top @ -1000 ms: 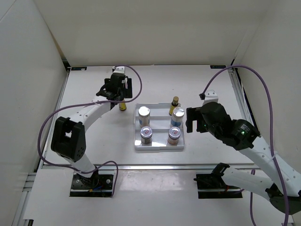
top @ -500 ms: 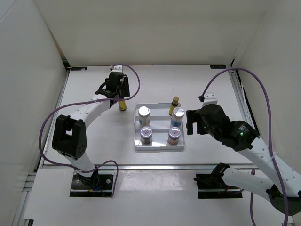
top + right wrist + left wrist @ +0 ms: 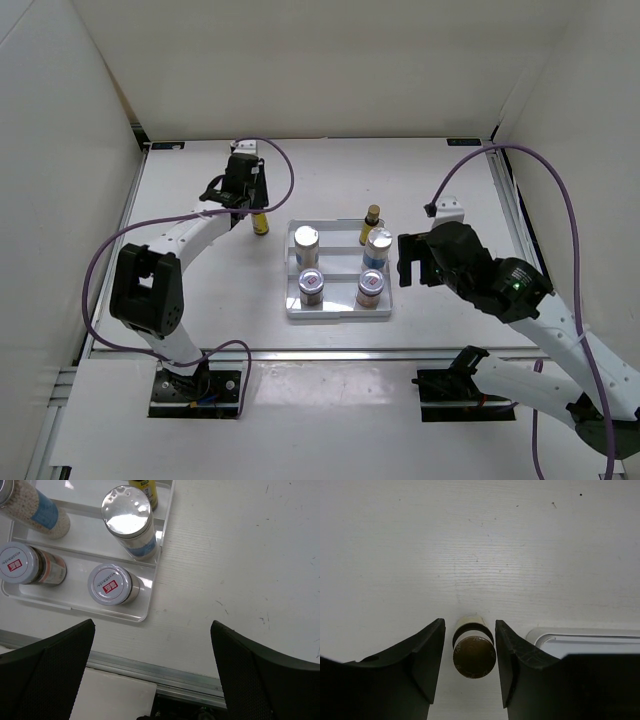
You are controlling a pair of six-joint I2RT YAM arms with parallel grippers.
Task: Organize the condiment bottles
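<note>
A slim yellow bottle with a gold cap [image 3: 259, 224] [image 3: 474, 655] stands on the table left of the white stepped tray [image 3: 290, 312]. My left gripper [image 3: 256, 212] [image 3: 469, 626] hangs over it, one finger on each side of the cap with narrow slivers of gap. At the tray's back right corner stands another yellow bottle [image 3: 371, 222]. The tray also holds two white cylinders [image 3: 306, 243] [image 3: 377, 245] and two short jars [image 3: 312, 286] [image 3: 370, 288]. My right gripper [image 3: 408, 258] [image 3: 152, 625] hovers wide open right of the tray, holding nothing.
The tray's corner [image 3: 580, 640] lies just right of my left fingers. White walls close in the table at the back and sides. A metal rail [image 3: 190, 677] runs along the near edge. Purple cables loop above both arms.
My left gripper's jaws have narrowed around the yellow bottle and the wrist has shifted slightly back. The right arm has barely moved.
</note>
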